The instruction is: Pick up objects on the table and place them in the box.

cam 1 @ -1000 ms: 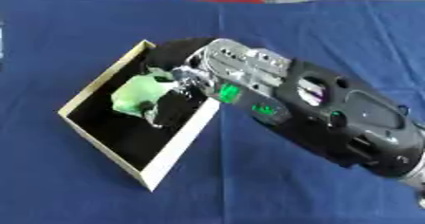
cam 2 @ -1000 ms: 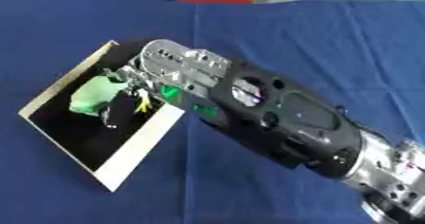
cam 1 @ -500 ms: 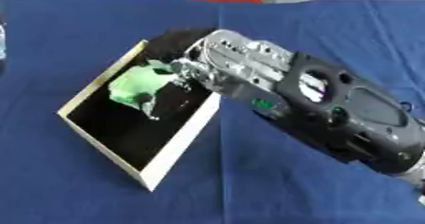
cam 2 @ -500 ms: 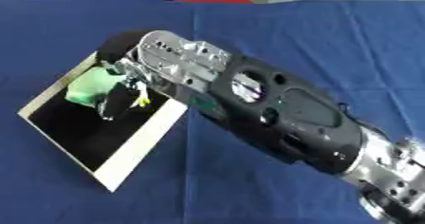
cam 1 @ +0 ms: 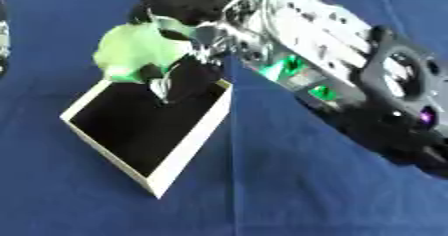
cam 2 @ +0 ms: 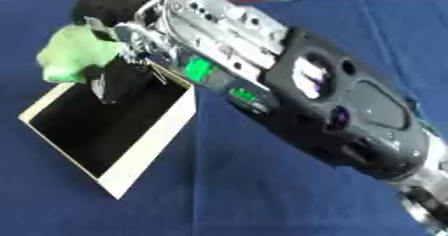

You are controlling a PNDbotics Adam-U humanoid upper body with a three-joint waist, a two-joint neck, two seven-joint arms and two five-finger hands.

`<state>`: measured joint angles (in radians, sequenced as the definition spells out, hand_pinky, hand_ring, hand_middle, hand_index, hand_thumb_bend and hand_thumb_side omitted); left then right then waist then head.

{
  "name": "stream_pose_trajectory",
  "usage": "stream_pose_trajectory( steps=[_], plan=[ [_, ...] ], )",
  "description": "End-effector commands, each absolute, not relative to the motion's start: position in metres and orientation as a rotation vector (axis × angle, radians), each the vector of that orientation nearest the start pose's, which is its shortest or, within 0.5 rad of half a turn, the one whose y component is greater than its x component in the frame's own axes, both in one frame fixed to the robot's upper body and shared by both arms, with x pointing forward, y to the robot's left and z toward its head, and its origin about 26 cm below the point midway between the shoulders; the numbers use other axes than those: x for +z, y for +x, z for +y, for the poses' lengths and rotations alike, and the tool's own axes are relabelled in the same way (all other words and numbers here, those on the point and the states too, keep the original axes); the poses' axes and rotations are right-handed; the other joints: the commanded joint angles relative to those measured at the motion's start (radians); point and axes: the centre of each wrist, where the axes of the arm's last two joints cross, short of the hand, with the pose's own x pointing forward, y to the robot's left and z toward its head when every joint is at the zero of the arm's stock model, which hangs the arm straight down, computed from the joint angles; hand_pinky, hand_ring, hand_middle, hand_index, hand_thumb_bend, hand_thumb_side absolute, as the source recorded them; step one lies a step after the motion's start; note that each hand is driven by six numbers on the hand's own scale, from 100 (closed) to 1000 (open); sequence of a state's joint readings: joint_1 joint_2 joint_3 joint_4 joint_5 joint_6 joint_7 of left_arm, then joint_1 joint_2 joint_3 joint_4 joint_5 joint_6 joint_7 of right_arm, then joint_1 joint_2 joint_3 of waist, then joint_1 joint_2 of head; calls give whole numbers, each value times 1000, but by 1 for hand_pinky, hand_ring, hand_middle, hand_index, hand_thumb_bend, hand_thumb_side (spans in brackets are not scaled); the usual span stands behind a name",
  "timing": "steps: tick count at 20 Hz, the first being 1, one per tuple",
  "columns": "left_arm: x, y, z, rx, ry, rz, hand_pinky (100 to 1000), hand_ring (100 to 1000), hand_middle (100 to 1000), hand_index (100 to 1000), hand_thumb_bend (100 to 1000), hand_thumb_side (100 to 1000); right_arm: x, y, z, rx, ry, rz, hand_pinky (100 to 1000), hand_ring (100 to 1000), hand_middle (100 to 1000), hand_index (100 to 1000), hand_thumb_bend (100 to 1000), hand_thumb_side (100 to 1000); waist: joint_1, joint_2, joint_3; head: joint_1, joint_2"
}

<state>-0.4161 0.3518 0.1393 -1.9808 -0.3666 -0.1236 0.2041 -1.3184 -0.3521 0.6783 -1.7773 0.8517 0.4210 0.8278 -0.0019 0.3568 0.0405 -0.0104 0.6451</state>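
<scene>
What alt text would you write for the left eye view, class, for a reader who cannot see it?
The robot's right hand holds a crumpled light-green object above the far end of an open box with pale walls and a black inside. The box sits on a blue tablecloth, and the arm reaches in from the right.

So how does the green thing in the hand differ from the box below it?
The crumpled light-green soft object is irregular and rounded; the shallow rectangular box with pale walls and black inside is straight-edged. The green object is held up by the right hand, whose fingers curl round it; the box rests on the blue cloth-covered table. The object looks smaller than the box's opening. Both sit left of the arm.
</scene>
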Motion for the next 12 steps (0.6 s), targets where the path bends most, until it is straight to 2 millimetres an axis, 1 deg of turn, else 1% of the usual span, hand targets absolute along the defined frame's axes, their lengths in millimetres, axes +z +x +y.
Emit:
stream_pose_trajectory(
  steps=[1, 2, 4, 6, 7, 9, 10, 12],
  plan=[
    [253, 304, 288, 377, -1104, 3393, 524, 642, 536, 776, 233, 551, 385, 259, -39, -2409, 1269, 2249, 823, 876, 838, 906, 100, 425, 7, -28, -3, 4, 12],
    [253, 304, 288, 376, -1104, 3393, 524, 642, 537, 776, 233, 551, 387, 256, -42, -2392, 1266, 2259, 823, 882, 843, 908, 100, 482, 7, -28, -5, 4, 11],
    [253, 305, 287, 373, -1097, 3395, 524, 642, 536, 776, 231, 550, 387, 258, -42, -2391, 1284, 2248, 824, 882, 836, 902, 100, 470, 8, -29, -8, 5, 9],
    [253, 305, 286, 375, -1088, 3397, 524, 642, 536, 775, 230, 552, 382, 267, -35, -2431, 1304, 2234, 822, 876, 817, 879, 100, 441, 9, -30, -7, 4, 6],
    [252, 305, 286, 376, -1086, 3399, 524, 642, 536, 775, 230, 553, 380, 271, -32, -2452, 1313, 2233, 813, 835, 722, 805, 100, 328, 10, -29, -5, 4, 5],
    [252, 305, 286, 372, -1085, 3401, 524, 641, 535, 775, 226, 553, 373, 279, -26, -2515, 1303, 2235, 803, 800, 681, 789, 100, 282, 10, -28, 0, 3, 1],
    [252, 305, 286, 370, -1084, 3402, 524, 641, 535, 775, 230, 553, 370, 282, -23, -2547, 1292, 2231, 800, 793, 679, 789, 100, 308, 10, -27, 3, 4, -1],
    [252, 305, 286, 370, -1082, 3404, 524, 641, 535, 775, 229, 553, 365, 287, -20, -2596, 1272, 2226, 796, 788, 678, 791, 100, 301, 8, -24, 6, 7, -3]
  ],
)
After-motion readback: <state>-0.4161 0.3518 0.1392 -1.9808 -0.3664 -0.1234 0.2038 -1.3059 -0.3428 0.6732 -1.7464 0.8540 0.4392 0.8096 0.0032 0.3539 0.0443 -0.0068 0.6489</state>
